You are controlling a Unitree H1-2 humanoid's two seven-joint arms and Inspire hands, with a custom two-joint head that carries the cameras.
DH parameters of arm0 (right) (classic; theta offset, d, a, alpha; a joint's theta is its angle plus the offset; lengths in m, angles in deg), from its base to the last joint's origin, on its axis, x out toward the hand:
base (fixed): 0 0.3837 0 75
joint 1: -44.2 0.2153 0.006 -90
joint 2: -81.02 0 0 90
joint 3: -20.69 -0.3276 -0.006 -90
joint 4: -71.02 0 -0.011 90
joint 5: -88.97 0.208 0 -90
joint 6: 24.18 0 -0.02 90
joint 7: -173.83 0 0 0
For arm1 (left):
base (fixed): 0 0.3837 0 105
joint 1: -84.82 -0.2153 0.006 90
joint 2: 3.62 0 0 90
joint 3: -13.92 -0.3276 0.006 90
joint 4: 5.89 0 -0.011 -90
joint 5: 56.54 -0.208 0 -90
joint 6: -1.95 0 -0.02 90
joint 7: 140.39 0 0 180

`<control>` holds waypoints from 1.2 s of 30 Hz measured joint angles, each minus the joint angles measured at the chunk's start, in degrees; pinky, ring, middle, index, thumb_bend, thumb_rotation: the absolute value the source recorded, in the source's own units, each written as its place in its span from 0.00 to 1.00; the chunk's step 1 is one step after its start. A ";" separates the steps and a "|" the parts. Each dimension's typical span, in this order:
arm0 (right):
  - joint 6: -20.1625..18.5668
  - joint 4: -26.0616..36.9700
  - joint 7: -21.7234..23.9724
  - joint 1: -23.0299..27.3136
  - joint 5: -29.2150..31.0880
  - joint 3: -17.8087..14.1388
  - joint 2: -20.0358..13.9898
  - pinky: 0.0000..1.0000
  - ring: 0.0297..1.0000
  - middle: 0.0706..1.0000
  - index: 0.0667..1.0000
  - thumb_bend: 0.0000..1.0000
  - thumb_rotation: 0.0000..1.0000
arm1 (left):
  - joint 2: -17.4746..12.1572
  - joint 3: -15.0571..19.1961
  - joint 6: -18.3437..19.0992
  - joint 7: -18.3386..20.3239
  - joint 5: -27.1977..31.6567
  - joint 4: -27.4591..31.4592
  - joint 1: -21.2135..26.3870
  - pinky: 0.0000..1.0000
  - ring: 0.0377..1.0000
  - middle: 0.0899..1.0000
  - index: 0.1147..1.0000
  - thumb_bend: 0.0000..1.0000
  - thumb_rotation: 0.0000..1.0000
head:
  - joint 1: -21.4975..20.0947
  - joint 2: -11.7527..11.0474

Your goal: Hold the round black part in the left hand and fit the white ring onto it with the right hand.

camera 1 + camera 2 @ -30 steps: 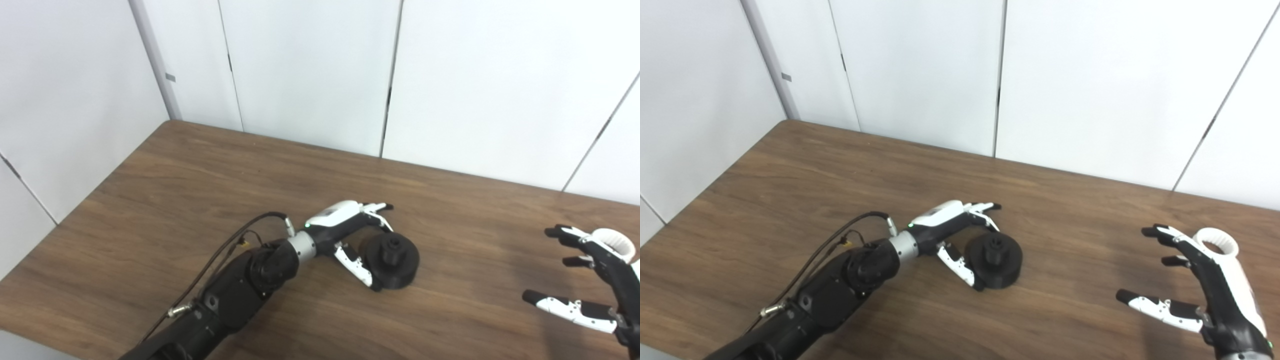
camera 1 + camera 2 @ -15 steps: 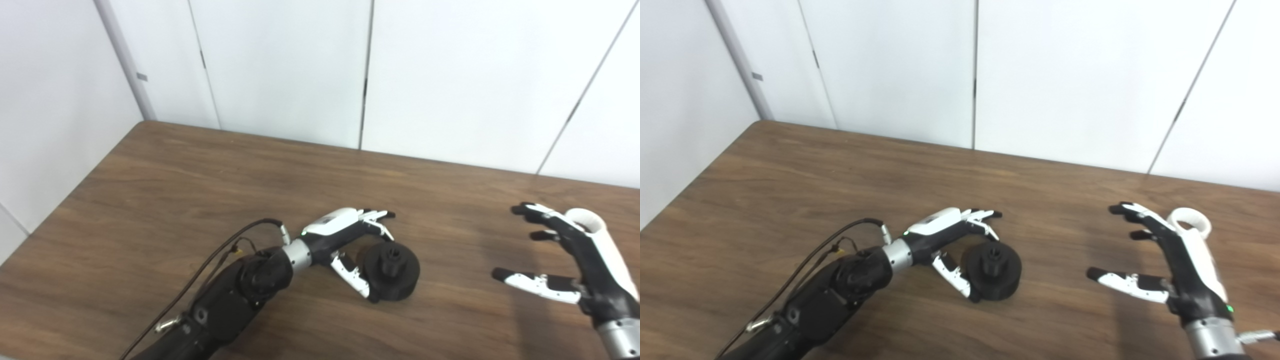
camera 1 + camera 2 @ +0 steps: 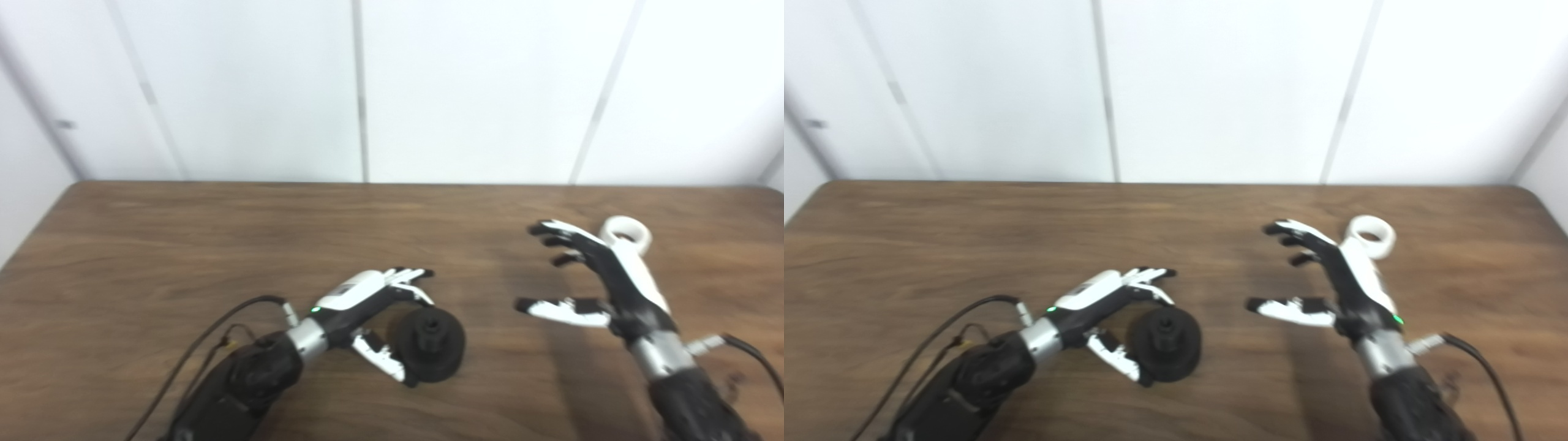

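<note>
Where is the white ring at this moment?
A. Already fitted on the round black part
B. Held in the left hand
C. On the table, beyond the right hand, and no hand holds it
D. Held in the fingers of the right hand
C: the white ring lies on the table just beyond the open right hand, apart from the round black part by the left hand.

The table (image 3: pixel 184 233) looks like dark, matt grained wood, the round black part (image 3: pixel 430 352) matt plastic, the white ring (image 3: pixel 626 231) smooth.
</note>
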 measured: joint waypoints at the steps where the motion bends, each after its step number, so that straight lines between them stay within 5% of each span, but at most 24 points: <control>1: -0.14 0.12 -0.06 0.38 -0.36 0.12 0.48 0.65 0.76 0.84 0.77 0.64 0.21 | -0.23 0.13 -0.05 0.17 0.17 0.12 -0.14 1.00 1.00 0.99 0.42 0.52 0.07 | -2.02 -0.35; 8: -2.31 1.13 -0.36 4.47 -2.66 -1.43 0.61 0.65 0.78 0.83 0.76 0.65 0.24 | -1.25 1.07 -2.38 1.19 2.12 0.13 -0.90 0.98 1.00 0.99 0.42 0.52 0.07 | -8.46 -2.02; 12: -2.77 1.02 -0.38 7.45 -4.15 -3.46 -3.08 0.67 0.79 0.84 0.77 0.64 0.26 | -1.59 1.26 -3.42 1.80 2.64 0.09 -1.20 0.93 1.00 0.99 0.42 0.52 0.07 | -13.89 -4.30; 23: -5.18 -5.85 1.97 12.83 -15.25 -3.99 -15.83 0.63 0.79 0.85 0.76 0.65 0.28 | -2.53 2.23 -5.64 2.58 3.70 -0.72 -1.28 0.92 1.00 0.98 0.42 0.52 0.07 | -17.95 -6.68; 30: -11.59 -8.12 11.21 14.85 -20.12 -1.75 -22.37 0.81 0.97 0.98 0.84 0.69 0.58 | -3.17 2.96 -6.54 2.48 4.14 -0.82 -1.40 0.94 1.00 0.98 0.42 0.52 0.07 | -18.83 -7.03; 36: -14.32 -13.15 15.30 17.63 -21.22 -1.17 -24.87 0.86 0.98 0.98 0.83 0.73 0.61 | -3.32 2.92 -6.82 2.58 4.62 -0.82 -1.65 0.94 1.00 0.98 0.42 0.52 0.07 | -19.62 -6.95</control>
